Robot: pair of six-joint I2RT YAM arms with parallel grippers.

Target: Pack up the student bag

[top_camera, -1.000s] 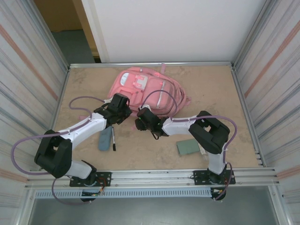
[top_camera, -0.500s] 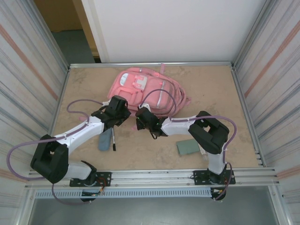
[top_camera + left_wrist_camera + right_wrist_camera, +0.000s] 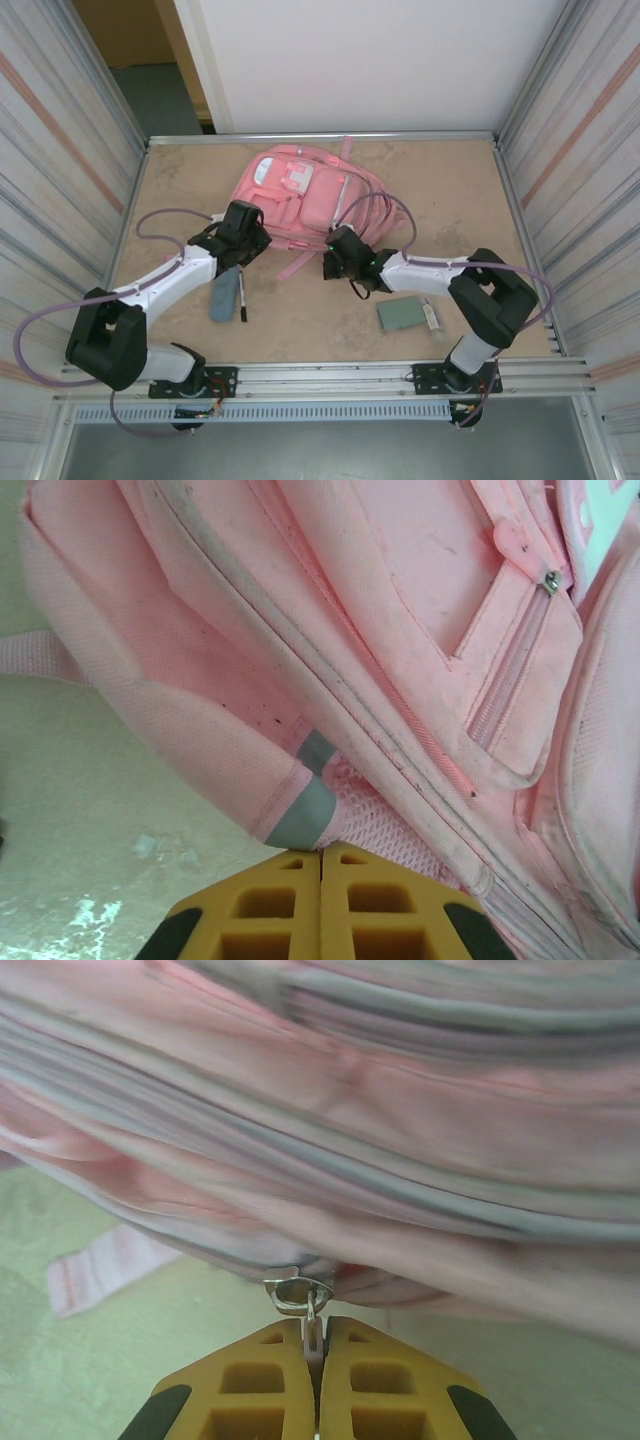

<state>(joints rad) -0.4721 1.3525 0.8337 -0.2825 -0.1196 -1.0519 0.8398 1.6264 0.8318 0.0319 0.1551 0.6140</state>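
The student bag (image 3: 300, 190) lies flat at the back middle of the table, pink with light patches. In the left wrist view its pink panels and a zip pocket (image 3: 500, 670) are close up. My left gripper (image 3: 248, 224) (image 3: 320, 852) is shut at the bag's near left edge, its tips just in front of where a grey tab (image 3: 305, 810) meets pink mesh. My right gripper (image 3: 338, 254) (image 3: 314, 1326) is at the bag's near edge, shut on the metal zipper pull (image 3: 300, 1295), whose tab sits between the yellow fingers (image 3: 260, 1380). The bag (image 3: 350, 1140) is blurred there.
A blue-grey pouch (image 3: 225, 297) and a dark pen (image 3: 243, 300) lie near the left arm. A grey-green flat case (image 3: 402, 314) with a small white item (image 3: 431, 317) beside it rests front right. A loose pink strap (image 3: 300, 263) trails between the grippers. Metal walls (image 3: 130, 200) ring the table.
My right gripper has moved to the right along the bag's near edge with the zipper pull in it. The bag has shifted and changed shape. The left gripper moved slightly to the left.
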